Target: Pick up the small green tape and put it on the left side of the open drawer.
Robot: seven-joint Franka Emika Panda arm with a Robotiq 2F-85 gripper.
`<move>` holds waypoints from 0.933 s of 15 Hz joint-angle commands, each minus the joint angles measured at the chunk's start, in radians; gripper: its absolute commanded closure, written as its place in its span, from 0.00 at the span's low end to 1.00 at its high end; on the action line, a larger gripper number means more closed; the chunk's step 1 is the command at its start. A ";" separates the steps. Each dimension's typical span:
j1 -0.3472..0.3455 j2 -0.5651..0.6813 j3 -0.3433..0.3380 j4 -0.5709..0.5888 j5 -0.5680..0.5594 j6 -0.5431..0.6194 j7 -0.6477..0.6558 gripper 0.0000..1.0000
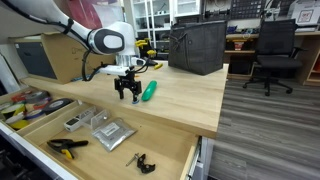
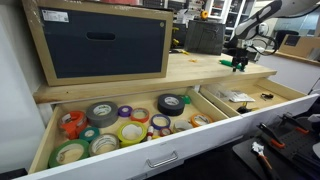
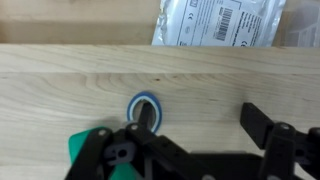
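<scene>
In the wrist view the small green tape (image 3: 145, 104) is a tiny pale ring with a bluish rim, lying flat on the pale wood tabletop. My gripper (image 3: 203, 120) is open just above the table. Its left finger stands over the roll's hole and its right finger is well off to the right, on bare wood. In an exterior view the gripper (image 1: 126, 93) hangs low over the tabletop by the roll. It is tiny and far off in the second one (image 2: 240, 62). The open drawer (image 1: 172, 148) of tools lies below the table edge in both exterior views (image 2: 287, 95).
A teal oblong object (image 1: 149, 90) lies on the table beside the gripper and shows in the wrist view (image 3: 85, 150). Silver packets (image 1: 110, 130) and pliers (image 1: 66, 146) lie in the tool drawer. A second open drawer (image 2: 45, 135) holds several tape rolls. A dark bag (image 1: 196, 47) stands behind.
</scene>
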 commanded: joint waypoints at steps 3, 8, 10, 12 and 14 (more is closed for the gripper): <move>0.005 -0.053 0.003 -0.071 -0.008 0.068 -0.043 0.57; 0.014 -0.073 0.011 -0.096 -0.010 0.099 -0.059 0.94; 0.021 -0.084 0.014 -0.108 -0.013 0.103 -0.059 1.00; 0.029 -0.109 0.021 -0.129 -0.011 0.103 -0.063 1.00; 0.039 -0.136 0.030 -0.155 -0.009 0.110 -0.070 0.99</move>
